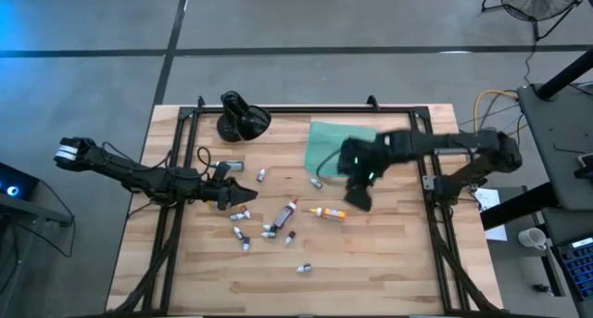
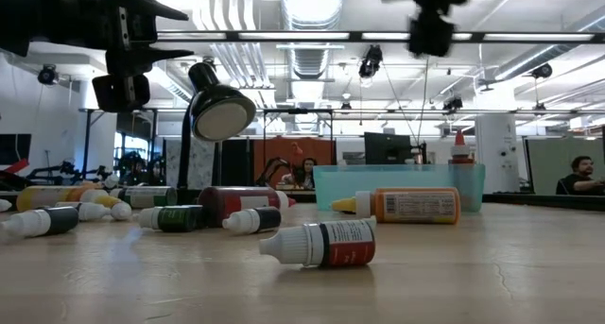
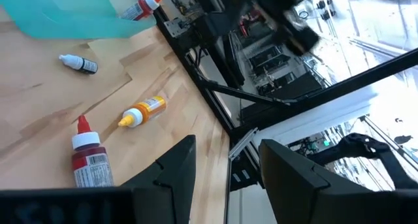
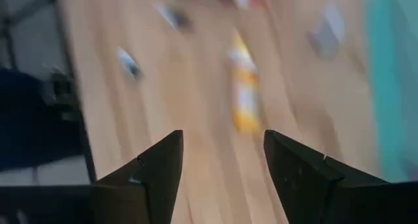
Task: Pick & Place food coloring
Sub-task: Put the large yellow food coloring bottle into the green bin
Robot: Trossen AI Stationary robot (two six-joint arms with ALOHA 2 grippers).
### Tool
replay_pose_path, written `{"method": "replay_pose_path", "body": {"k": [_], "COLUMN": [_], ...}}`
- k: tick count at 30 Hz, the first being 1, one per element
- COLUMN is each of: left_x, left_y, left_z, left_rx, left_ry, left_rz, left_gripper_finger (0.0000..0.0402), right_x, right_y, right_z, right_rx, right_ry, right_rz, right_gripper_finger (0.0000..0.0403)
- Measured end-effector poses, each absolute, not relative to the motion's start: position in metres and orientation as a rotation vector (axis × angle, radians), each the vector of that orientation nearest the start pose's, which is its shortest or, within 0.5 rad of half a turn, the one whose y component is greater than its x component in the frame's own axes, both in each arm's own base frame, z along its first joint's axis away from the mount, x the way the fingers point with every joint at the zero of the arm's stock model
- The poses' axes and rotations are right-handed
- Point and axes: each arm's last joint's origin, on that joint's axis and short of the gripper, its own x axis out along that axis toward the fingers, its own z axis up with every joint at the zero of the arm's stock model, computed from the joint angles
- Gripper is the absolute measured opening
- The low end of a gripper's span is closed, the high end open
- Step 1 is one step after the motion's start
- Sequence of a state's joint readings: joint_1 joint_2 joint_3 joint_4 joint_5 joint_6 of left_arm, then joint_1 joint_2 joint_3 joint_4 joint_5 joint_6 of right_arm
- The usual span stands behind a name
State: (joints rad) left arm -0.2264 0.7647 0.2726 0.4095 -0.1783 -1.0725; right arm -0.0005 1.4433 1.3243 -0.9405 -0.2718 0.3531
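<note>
Dark-labelled bottle [image 2: 321, 244] lying foremost; orange-capped bottle [image 2: 460, 150] upright in teal tray [image 2: 397, 185].

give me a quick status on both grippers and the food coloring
Left gripper open, empty, over the bottles. Right gripper open, empty, above the orange bottle. Food coloring bottles scattered on table; teal tray nearby. Nothing blocking.

Table [image 1: 371, 262] of pale, smooth planked wood; tray [image 1: 326, 144] of translucent teal plastic; food coloring bottles [image 2: 321, 243] of plastic with paper labels.
</note>
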Motion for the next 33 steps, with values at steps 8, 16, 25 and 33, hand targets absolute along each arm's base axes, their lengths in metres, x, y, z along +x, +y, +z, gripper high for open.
{"method": "replay_pose_path", "body": {"k": [8, 16, 25, 33], "left_x": [0.167, 0.166, 0.163, 0.163], "left_y": [-0.033, -0.038, -0.048, -0.048], "left_z": [0.215, 0.214, 0.214, 0.212], "left_rx": [-1.081, -1.156, -1.153, -1.135], "left_ry": [0.103, 0.152, 0.194, 0.203], "left_rz": [-0.001, -0.054, -0.101, -0.094], "left_gripper_finger": [0.014, 0.014, 0.014, 0.014], "right_x": [0.329, 0.356, 0.371, 0.386], "right_y": [0.039, 0.048, 0.051, 0.053], "right_z": [0.255, 0.193, 0.178, 0.152], "right_rx": [0.295, 0.304, 0.248, 0.242], "right_ry": [1.104, 1.367, 1.369, 1.384], "right_rz": [-0.059, -0.119, -0.174, -0.172], "right_gripper_finger": [0.0206, 0.0206, 0.0206, 0.0206]}}
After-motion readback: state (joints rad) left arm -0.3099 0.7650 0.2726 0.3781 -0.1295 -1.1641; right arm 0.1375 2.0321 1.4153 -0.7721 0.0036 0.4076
